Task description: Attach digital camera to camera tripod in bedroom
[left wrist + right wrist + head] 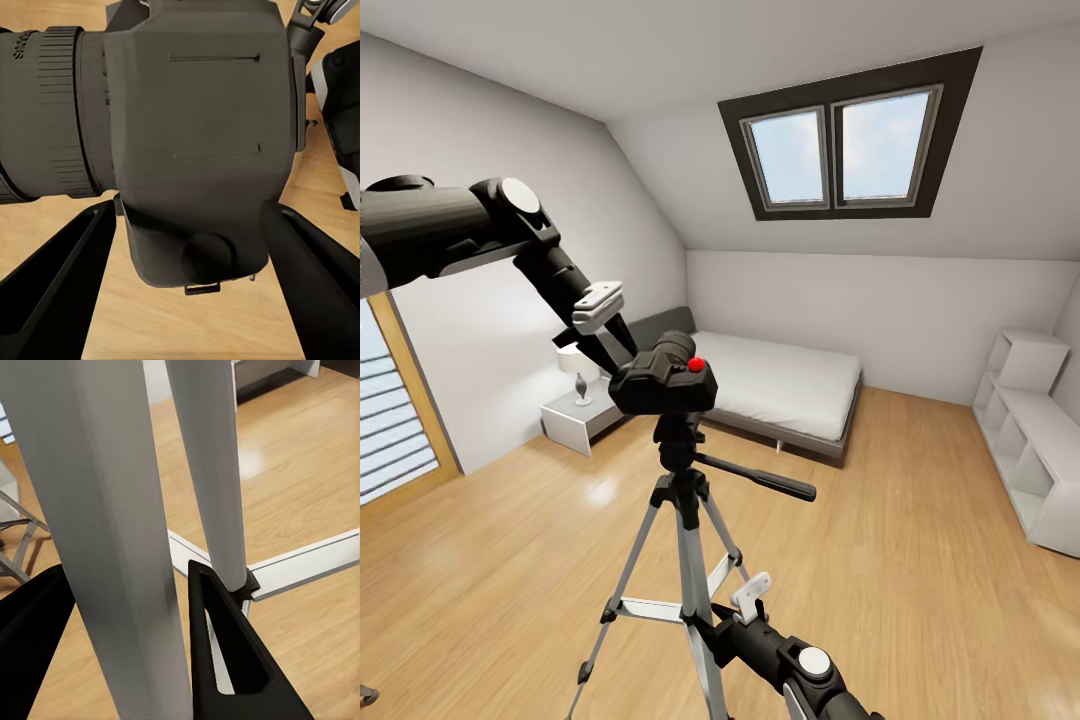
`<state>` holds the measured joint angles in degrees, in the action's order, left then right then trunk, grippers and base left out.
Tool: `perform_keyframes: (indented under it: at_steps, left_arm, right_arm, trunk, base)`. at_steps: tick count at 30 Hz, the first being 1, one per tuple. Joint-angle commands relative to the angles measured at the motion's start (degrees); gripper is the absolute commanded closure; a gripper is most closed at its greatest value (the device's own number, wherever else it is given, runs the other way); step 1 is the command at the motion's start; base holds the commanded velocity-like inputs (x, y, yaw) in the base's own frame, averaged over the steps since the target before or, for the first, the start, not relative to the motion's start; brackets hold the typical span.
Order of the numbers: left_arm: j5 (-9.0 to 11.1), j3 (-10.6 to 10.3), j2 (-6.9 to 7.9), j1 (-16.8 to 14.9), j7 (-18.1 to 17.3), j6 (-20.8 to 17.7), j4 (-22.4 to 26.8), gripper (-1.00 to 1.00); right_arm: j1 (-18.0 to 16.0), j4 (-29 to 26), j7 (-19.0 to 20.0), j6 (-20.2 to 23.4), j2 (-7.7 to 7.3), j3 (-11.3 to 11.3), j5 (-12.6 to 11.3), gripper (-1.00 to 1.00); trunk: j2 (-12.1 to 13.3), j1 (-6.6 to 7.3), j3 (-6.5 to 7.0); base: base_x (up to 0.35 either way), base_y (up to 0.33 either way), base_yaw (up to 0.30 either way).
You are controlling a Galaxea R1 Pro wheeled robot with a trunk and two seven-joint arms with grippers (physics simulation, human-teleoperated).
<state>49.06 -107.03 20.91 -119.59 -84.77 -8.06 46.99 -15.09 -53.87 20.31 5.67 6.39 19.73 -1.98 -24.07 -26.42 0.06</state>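
Behind digital camera (663, 382), left gripper (605, 350) half-hidden

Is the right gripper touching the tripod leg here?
Cannot tell. In the right wrist view the right gripper straddles a leg of the camera tripod, but no contact or gap at the fingers shows plainly.

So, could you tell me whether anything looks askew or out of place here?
Nothing stands out. The camera is at the tripod head, not yet seated, the left gripper at it; the right gripper straddles a leg, and the tripod stands upright on the floor.
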Motion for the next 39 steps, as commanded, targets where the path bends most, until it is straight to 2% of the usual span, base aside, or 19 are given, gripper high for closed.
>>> perform_keyframes:
  at_steps: [1, 10, 27, 31, 36, 39]
  left_arm:
    - [0.54, -0.39, -0.05, -0.14, -0.05, -0.62, -0.08, 1.00]
    - [0.63, -0.48, -1.23, -0.42, -0.05, -0.69, -1.16, 1.00]
    - [0.77, -0.63, -1.69, -0.57, -0.05, -0.93, -3.31, 1.00]
    - [0.77, -0.70, -2.42, -0.52, -0.05, -1.02, -4.11, 1.00]
    - [0.77, -1.02, -4.03, -0.25, -0.05, -1.06, -5.47, 1.00]
    - [0.77, -1.14, -4.32, -0.20, -0.05, -1.07, -5.68, 1.00]
  right_arm:
    - [-0.03, -0.09, 0.26, 0.39, 0.02, -0.01, -0.48, 1.00]
    - [-0.03, -0.09, 0.26, 0.39, 0.03, 0.04, -0.47, 1.00]
    - [-0.03, -0.09, 0.26, 0.39, 0.03, 0.05, -0.45, 1.00]
    - [-0.03, -0.09, 0.26, 0.39, 0.03, 0.05, -0.47, 1.00]
    - [-0.03, -0.12, 0.26, 0.39, 0.03, 0.09, -0.48, 1.00]
    - [-0.03, -0.18, 0.26, 0.39, 0.03, 0.10, -0.48, 1.00]
  trunk:
    - [-0.06, -0.02, -0.03]
    - [-0.06, -0.02, -0.03]
    - [-0.06, -0.02, -0.03]
    - [-0.06, -0.02, -0.03]
    - [-0.06, -0.02, -0.03]
    - [-0.06, -0.02, -0.03]
  base:
    - [0.000, 0.000, 0.000]
    - [0.000, 0.000, 0.000]
    - [0.000, 0.000, 0.000]
    - [0.000, 0.000, 0.000]
    - [0.000, 0.000, 0.000]
    - [0.000, 0.000, 0.000]
